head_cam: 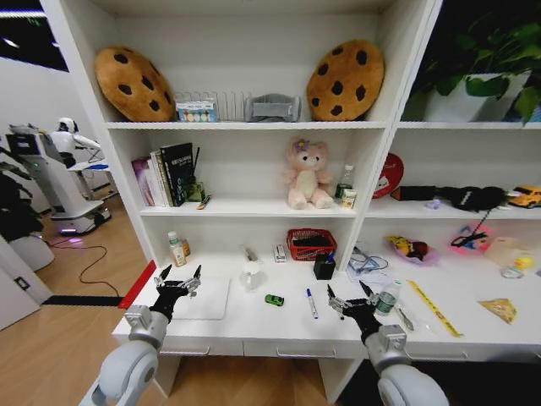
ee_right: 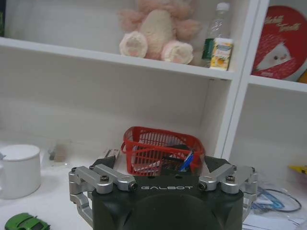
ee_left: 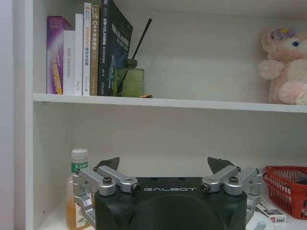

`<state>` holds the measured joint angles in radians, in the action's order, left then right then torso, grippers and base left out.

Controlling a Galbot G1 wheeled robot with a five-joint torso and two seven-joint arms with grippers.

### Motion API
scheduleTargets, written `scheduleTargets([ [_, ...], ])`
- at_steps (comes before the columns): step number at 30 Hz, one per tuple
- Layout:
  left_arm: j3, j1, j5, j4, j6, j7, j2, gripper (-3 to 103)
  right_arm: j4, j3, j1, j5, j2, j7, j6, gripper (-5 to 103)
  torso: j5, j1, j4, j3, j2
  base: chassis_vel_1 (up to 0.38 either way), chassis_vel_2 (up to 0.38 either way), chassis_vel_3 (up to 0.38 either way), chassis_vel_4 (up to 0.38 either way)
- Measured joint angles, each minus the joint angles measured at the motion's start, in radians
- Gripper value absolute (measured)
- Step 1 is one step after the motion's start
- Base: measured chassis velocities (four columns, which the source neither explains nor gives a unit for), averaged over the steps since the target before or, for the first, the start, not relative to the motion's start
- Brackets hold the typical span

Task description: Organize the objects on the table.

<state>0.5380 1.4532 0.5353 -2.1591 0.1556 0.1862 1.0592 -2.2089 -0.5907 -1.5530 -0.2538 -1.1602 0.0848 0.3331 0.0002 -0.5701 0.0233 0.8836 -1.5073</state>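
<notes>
The white table [head_cam: 279, 326] holds a slim white laptop [head_cam: 206, 298] at the left, a tiny green toy car [head_cam: 274, 299] in the middle and a blue-capped pen [head_cam: 312, 303] beside it. A black pen cup [head_cam: 324, 266] stands farther back, in front of a red basket [head_cam: 310, 244]. My left gripper [head_cam: 179, 277] hovers open over the laptop's left edge, holding nothing. My right gripper [head_cam: 351, 297] is open and empty near the table's front, right of the pen and beside a small green-topped container [head_cam: 387, 298]. The right wrist view shows the car [ee_right: 26, 223] and the basket [ee_right: 160, 148] beyond my open right gripper [ee_right: 158, 163].
A yellow ruler [head_cam: 434, 307], cables and toys lie on the right part of the table. A small bottle [ee_left: 76, 191] stands at the back left, a white mug [ee_right: 19, 170] near the middle. Shelves above carry books, a pink plush bear [head_cam: 306, 176] and cookie cushions.
</notes>
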Motion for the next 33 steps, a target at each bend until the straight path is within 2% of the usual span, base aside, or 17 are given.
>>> scheduleTargets([
  [1,0.0,0.0,0.0,0.0,0.0,0.0,0.0,100,0.018,0.015,0.027,-0.045,0.064,0.002,0.03,100,-0.0006,0.0,-0.0003,0.0,0.0,0.048,0.053,-0.061,-0.038],
  [2,0.0,0.0,0.0,0.0,0.0,0.0,0.0,100,0.018,0.015,0.027,-0.045,0.064,0.002,0.03,100,-0.0006,0.0,-0.0003,0.0,0.0,0.048,0.053,-0.061,-0.038],
  [3,0.0,0.0,0.0,0.0,0.0,0.001,0.0,100,0.042,0.031,0.057,-0.117,0.146,-0.004,0.072,100,-0.0001,0.0,-0.0005,0.0,0.0,0.069,0.069,-0.061,-0.047],
  [5,0.001,0.0,0.0,0.0,0.0,0.001,0.0,100,0.063,0.039,0.074,-0.197,0.227,-0.014,0.114,100,-0.0002,0.0,-0.0006,0.0,0.0,0.035,0.024,-0.019,-0.023],
  [6,0.001,0.0,0.0,0.0,0.0,0.001,0.0,100,0.063,0.039,0.074,-0.197,0.227,-0.014,0.114,100,-0.0002,0.0,-0.0006,0.0,0.0,0.0,0.0,0.0,0.0],
  [9,0.001,0.0,0.0,0.0,0.0,0.001,0.0,100,0.069,0.04,0.088,-0.272,0.308,-0.05,0.174,100,0.0,0.0,0.0002,0.0,0.0,0.0,0.0,0.0,0.0],
  [12,0.0,0.0,0.0,0.0,0.0,0.0,0.0,100,0.073,0.053,0.128,-0.348,0.433,-0.169,0.253,100,0.0001,0.0,0.0002,0.0,0.0,0.0,0.0,0.0,0.0],
  [13,0.0,0.0,0.0,0.0,0.0,0.0,0.0,100,0.073,0.053,0.128,-0.348,0.433,-0.169,0.253,100,0.0001,0.0,0.0002,0.0,0.0,0.0,0.0,0.0,0.0],
  [14,0.0,0.0,0.0,0.0,0.0,0.0,0.0,100,0.099,0.1,0.191,-0.357,0.52,-0.272,0.261,100,0.0001,0.0,0.0002,0.0,0.0,0.0,0.0,0.0,0.0],
  [17,0.0,0.0,0.0,0.0,0.0,0.0,0.0,100,0.121,0.144,0.241,-0.356,0.557,-0.327,0.264,100,-0.0001,0.0,0.0001,0.0,0.0,0.0,0.0,0.0,0.0],
  [18,0.0,0.0,0.0,0.0,0.0,0.0,0.0,100,0.15,0.21,0.32,-0.354,0.584,-0.379,0.271,100,-0.0003,0.0,0.0001,0.0,0.0,0.0,0.0,0.0,0.0],
  [20,0.0,0.0,0.0,0.0,0.0,0.0,0.0,100,0.21,0.362,0.487,-0.354,0.587,-0.44,0.315,100,-0.0001,0.0,-0.0004,0.0,0.0,0.0,0.0,0.0,0.0],
  [23,0.0,0.0,0.0,0.0,0.0,0.0,0.0,100,0.242,0.424,0.552,-0.346,0.572,-0.475,0.331,100,-0.0003,0.0,-0.0003,0.0,0.0,0.0,0.0,0.0,0.0],
  [26,0.0,0.0,0.0,0.0,0.0,0.001,0.0,100,0.33,0.594,0.745,-0.3,0.505,-0.566,0.39,100,-0.0001,0.0,0.0,0.0,0.0,0.0,0.0,0.0,0.0],
  [29,0.0,0.0,0.0,0.0,0.0,0.001,0.0,100,0.345,0.631,0.789,-0.288,0.491,-0.577,0.399,100,-0.0003,0.0,-0.0002,0.0,0.0,0.0,0.0,0.0,0.0],
  [31,0.0,0.0,0.0,0.0,0.0,0.0,0.0,100,0.394,0.745,0.908,-0.243,0.449,-0.608,0.408,100,-0.0006,0.0,-0.0003,0.0,0.0,0.0,0.0,0.0,0.0],
  [33,0.0,0.0,0.0,0.0,0.0,0.0,0.0,100,0.404,0.765,0.925,-0.23,0.438,-0.608,0.408,100,-0.0003,0.0,-0.0001,0.0,0.0,0.0,0.0,0.0,0.0],
])
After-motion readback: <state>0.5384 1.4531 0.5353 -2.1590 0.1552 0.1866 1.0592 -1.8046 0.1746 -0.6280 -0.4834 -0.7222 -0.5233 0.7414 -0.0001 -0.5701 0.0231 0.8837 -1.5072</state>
